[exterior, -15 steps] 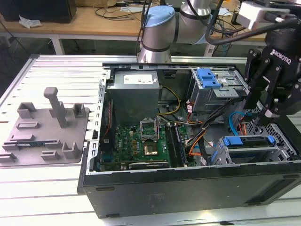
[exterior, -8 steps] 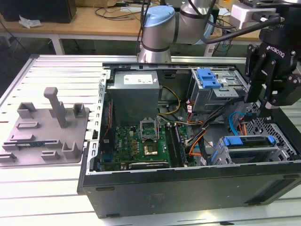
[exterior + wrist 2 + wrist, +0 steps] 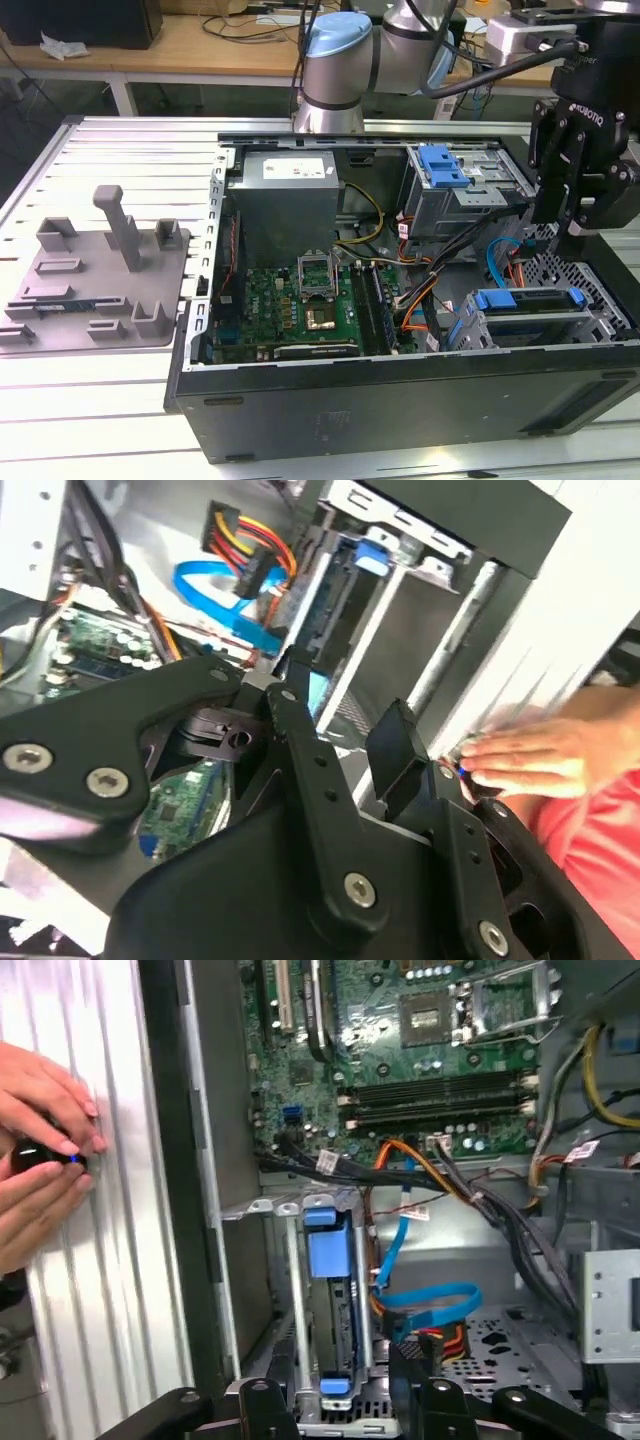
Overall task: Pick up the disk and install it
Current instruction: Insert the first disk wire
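Exterior view, left to right:

1. The tray [image 3: 100, 270] lies on the surface [image 3: 120, 150], well apart from the work.
2. The open case [image 3: 400, 400] lies beside it, with the board [image 3: 290, 300] facing up.
3. The disk [image 3: 525, 308] sits in the bay at the end of the case on the exterior view's right, its blue carrier uppermost.
4. The tool [image 3: 562, 222] hangs above that bay, not touching it.

Tool state: released. In the first wrist view the fingers [image 3: 407, 1375] stand apart with nothing clamped. The disk [image 3: 330, 1250] shows beyond them, its narrow blue-framed edge toward the camera.

Step in hand (judgement): the work is at the bay, with the disk in it and the tool empty above. A grip from here calls for the fingers to straddle the carrier edge squarely, clear of the blue cable [image 3: 425, 1305] just beside the bay.

Hidden or unclear:

- Whether the disk is fully seated cannot be told, because the bay walls cover its label and connector end.
- The tool body is cut off at the exterior view's right edge.
- A person's hands [image 3: 50, 1100] are over the surface just outside the case wall, holding a small black item [image 3: 35, 1157] that cannot be identified.
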Robot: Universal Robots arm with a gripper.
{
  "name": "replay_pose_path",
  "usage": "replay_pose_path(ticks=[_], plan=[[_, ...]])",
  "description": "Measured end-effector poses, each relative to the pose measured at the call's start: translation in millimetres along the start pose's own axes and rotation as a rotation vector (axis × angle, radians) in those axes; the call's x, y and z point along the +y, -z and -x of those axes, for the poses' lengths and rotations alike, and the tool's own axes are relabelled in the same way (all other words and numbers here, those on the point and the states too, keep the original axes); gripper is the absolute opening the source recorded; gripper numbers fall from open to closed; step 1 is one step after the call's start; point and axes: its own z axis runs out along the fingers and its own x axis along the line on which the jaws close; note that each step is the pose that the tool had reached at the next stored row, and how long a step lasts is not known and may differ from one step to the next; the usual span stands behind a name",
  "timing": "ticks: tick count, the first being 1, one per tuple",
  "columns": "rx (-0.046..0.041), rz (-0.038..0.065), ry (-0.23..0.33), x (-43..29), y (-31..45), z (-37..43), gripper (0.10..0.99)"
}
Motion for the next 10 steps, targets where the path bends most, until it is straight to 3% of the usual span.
replay_pose_path(ticks=[1,6,10], plan=[[0.0077,0.0,0.0,0.1,-0.1,1.8,0.502],[0.0121,0.007,-0.035,0.6,-1.6,6.5,0.502],[0.0196,0.008,-0.035,1.4,1.0,27.5,0.502]])
